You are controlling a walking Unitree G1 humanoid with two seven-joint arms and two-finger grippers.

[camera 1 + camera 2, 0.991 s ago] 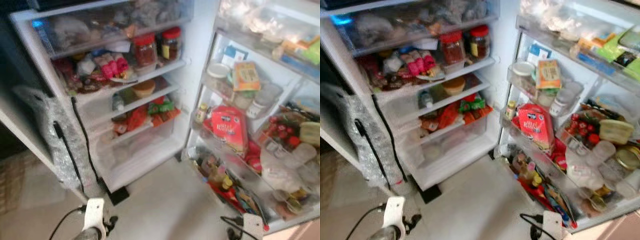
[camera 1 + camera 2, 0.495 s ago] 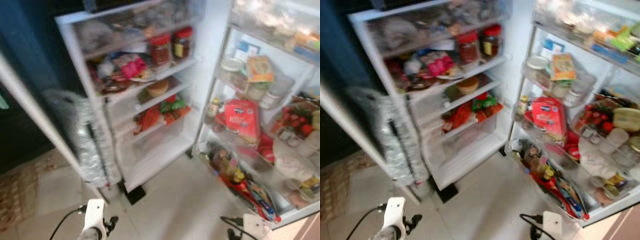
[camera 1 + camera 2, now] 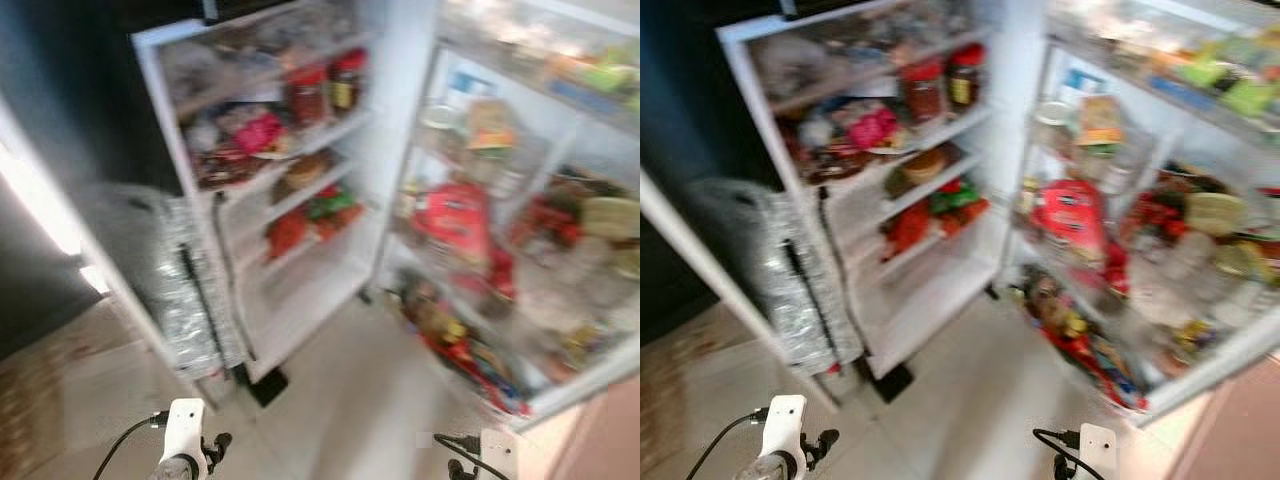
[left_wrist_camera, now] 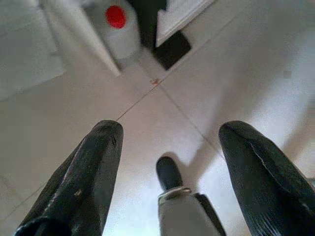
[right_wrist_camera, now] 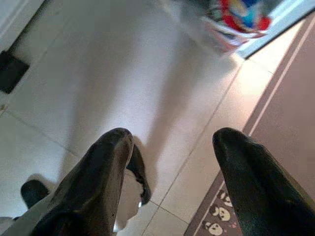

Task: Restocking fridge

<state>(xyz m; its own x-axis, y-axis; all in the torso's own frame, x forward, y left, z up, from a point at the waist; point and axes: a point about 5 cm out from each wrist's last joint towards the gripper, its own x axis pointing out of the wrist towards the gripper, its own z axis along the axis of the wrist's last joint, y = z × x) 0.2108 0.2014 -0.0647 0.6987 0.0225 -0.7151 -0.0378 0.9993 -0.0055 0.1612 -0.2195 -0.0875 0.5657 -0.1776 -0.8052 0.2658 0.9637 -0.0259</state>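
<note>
While blur hides labels, the fridge [image 3: 940, 250] stands open, stocked.

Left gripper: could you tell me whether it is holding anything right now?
No, in the left wrist view the left gripper is open over bare floor tiles, with nothing between its fingers.

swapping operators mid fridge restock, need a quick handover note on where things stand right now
Left gripper: open, empty, hanging low over the pale tiled floor.
Right gripper: open, empty, also low over the floor.
White fridge stands open, door wide; two red-lidded jars on an upper shelf, a red bag in the packed door racks. The head views are blurred.
Done: fridge opened.
Left: nothing is in hand; fetch items and shelve them.
</note>
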